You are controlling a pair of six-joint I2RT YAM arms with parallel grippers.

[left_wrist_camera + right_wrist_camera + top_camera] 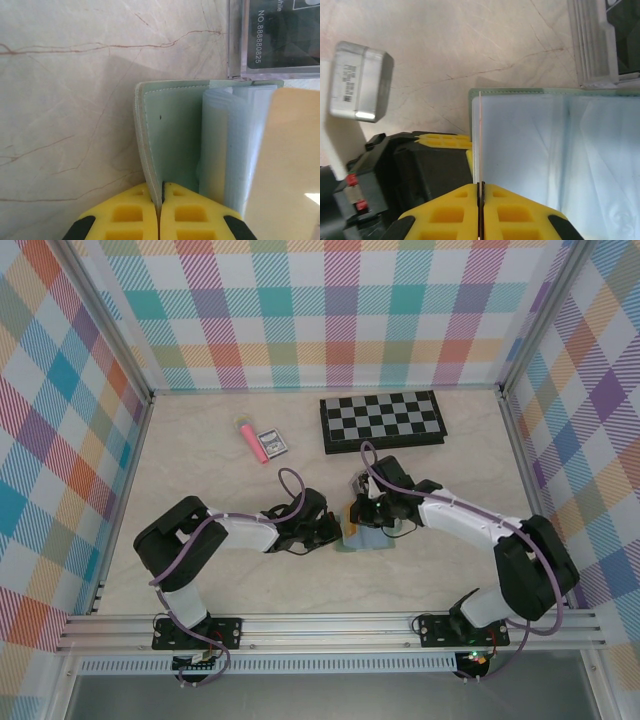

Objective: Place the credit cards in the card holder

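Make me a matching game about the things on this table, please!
Things:
1. chessboard
2. pen
3. card holder
4. yellow-orange card

States:
A. pinched in the shut right gripper
B. pink, lying beside a small dark packet
C. black and white squares
D. cover pinched in the shut left gripper

Pairs: 1-C, 2-B, 3-D, 4-A
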